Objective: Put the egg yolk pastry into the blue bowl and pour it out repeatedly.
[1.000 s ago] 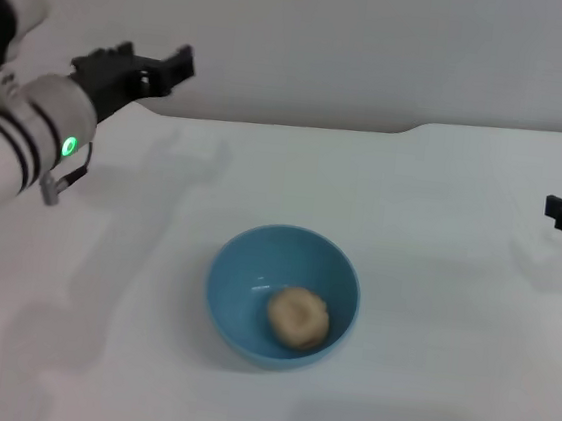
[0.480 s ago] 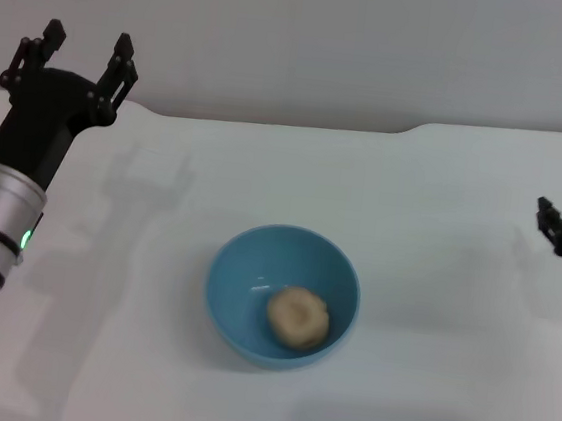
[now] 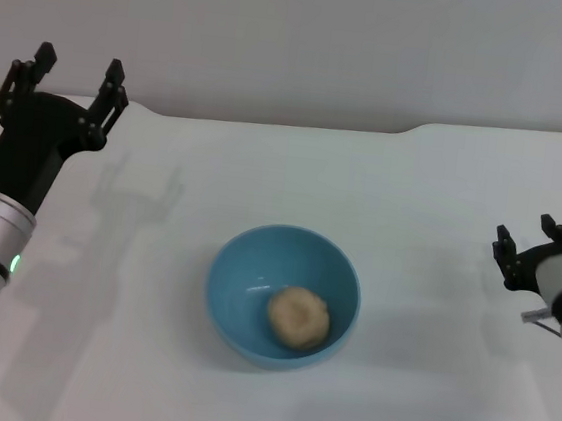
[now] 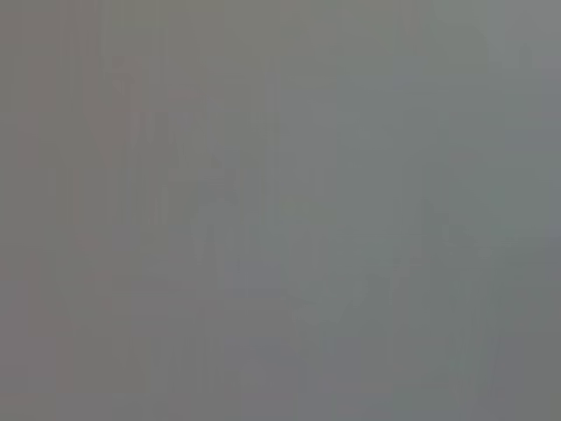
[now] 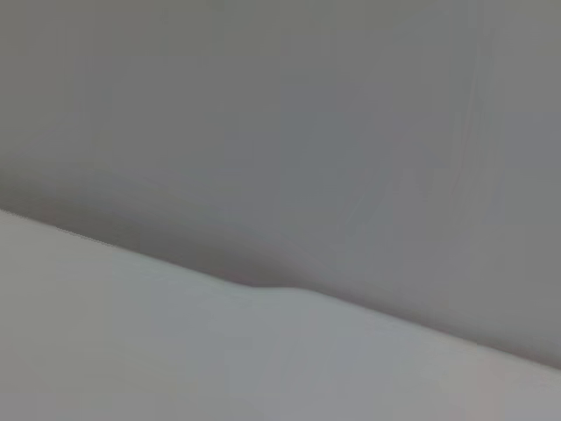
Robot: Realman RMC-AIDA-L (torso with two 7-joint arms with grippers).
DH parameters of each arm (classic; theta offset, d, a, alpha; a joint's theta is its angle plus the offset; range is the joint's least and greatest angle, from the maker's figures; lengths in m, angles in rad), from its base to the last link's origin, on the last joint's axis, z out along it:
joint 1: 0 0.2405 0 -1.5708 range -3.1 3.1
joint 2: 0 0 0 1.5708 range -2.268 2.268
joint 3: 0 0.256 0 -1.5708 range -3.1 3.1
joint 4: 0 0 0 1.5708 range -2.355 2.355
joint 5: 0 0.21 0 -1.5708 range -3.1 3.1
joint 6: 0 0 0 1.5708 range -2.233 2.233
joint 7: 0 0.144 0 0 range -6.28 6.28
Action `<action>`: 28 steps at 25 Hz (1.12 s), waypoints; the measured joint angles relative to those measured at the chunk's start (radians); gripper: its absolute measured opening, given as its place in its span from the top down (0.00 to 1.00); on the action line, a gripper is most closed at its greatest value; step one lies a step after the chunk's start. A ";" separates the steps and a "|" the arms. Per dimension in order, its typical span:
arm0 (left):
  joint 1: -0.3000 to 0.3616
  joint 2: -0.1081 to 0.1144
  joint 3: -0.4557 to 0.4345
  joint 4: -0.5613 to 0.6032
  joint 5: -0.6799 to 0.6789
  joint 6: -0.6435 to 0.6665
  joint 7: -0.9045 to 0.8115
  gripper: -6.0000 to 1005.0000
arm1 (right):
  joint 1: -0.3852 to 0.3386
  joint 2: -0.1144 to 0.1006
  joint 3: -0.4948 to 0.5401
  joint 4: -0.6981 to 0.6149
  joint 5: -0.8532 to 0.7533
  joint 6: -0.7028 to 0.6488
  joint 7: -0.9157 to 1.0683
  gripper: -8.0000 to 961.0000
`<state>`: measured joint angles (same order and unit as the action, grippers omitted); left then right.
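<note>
Head view. Locate the blue bowl [image 3: 283,296] standing upright on the white table [image 3: 444,187], centred in front of the robot. The egg yolk pastry [image 3: 298,317] rests inside it, on the bowl floor toward the robot's right and near side. The placing step therefore reads as done; the pour is the likely step in hand.

Check the left gripper [image 3: 70,73]. It hangs above the far left part of the table, fingers spread apart and holding nothing, well apart from the bowl. The bowl lies to its right and nearer the robot body.

Check the right gripper [image 3: 537,241]. It sits low at the right edge, fingers apart and empty. The bowl lies to its left, at roughly the same depth. You should judge the right gripper as the nearer one, with a more direct sideways path to the rim. The bowl is round, so no long axis constrains the approach; the right-hand rim is the closest grip point, and the pastry lies just inside it.

Left wrist view. You see only a uniform grey field; no task item is identifiable.

Right wrist view. You see the table edge [image 5: 263,289] against a grey wall [image 5: 280,105]. Neither bowl nor pastry appears.
</note>
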<state>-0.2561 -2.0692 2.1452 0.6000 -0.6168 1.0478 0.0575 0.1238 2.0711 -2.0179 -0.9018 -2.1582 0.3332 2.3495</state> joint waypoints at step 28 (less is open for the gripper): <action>0.001 -0.003 0.093 -0.081 -0.044 -0.008 -0.044 0.26 | 0.020 0.011 -0.213 0.310 -0.143 0.481 0.522 0.50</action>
<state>-0.2551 -2.0725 2.2379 0.5192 -0.6612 1.0402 0.0135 0.1440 2.0818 -2.2314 -0.5917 -2.3016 0.8143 2.8713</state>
